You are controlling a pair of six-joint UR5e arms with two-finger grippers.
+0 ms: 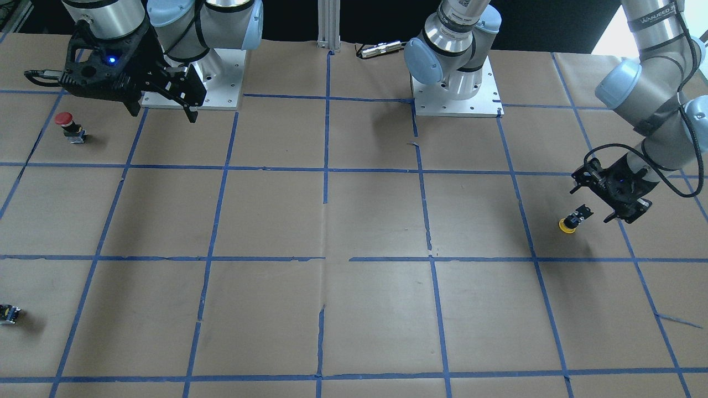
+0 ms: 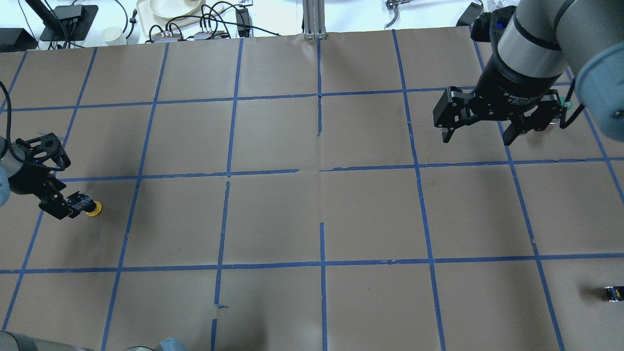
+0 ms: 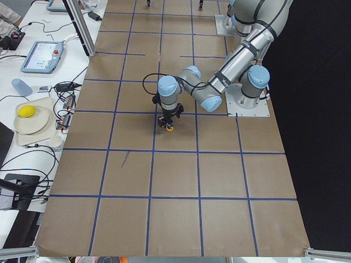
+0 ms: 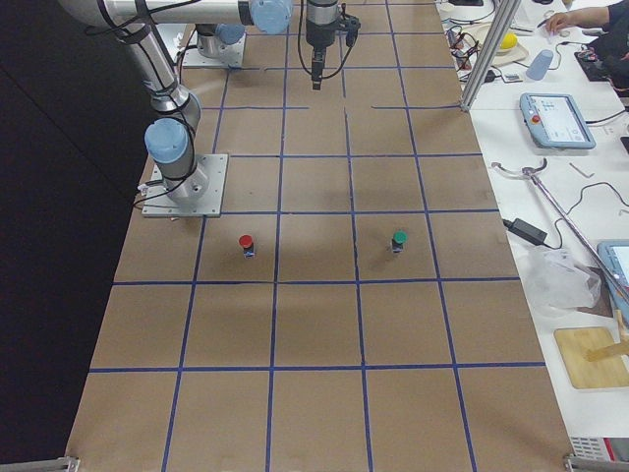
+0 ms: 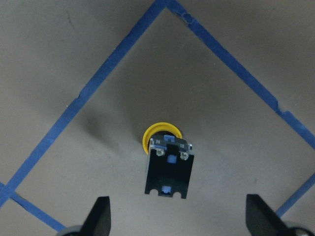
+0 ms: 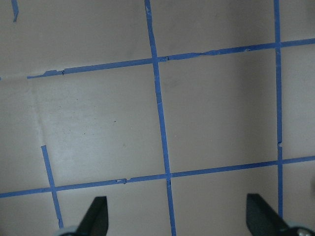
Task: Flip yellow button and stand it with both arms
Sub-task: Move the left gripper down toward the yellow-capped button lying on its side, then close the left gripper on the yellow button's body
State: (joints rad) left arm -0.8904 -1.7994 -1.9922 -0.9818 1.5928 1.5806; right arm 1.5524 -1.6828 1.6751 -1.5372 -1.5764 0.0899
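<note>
The yellow button point(image 5: 166, 164) is seen cap-downward on the table point(image 2: 312, 214), toward 9 o'clock overhead, ungripped just ahead of the left gripper point(image 5: 178, 209), whose jaws are spread apart. The right gripper point(image 2: 476, 140), jaws apart, hangs toward 2 o'clock. Flipping and standing are judged undone.

The bench point(image 1: 376, 320) is covered in matt brown paper, slightly creased and torn at the seams, with smooth blue tape point(image 1: 326, 166) stuck over it. The yellow button point(image 5: 167, 164) has a smooth plastic cap with a faint shine. Its body looks like matt black plastic, with small bright metal screws. Just beside the button, the left gripper point(image 5: 179, 219) is matt black, its jaws included. Near the button, the left arm point(image 1: 655, 27) shows satin silver metal and smooth light blue plastic caps.
</note>
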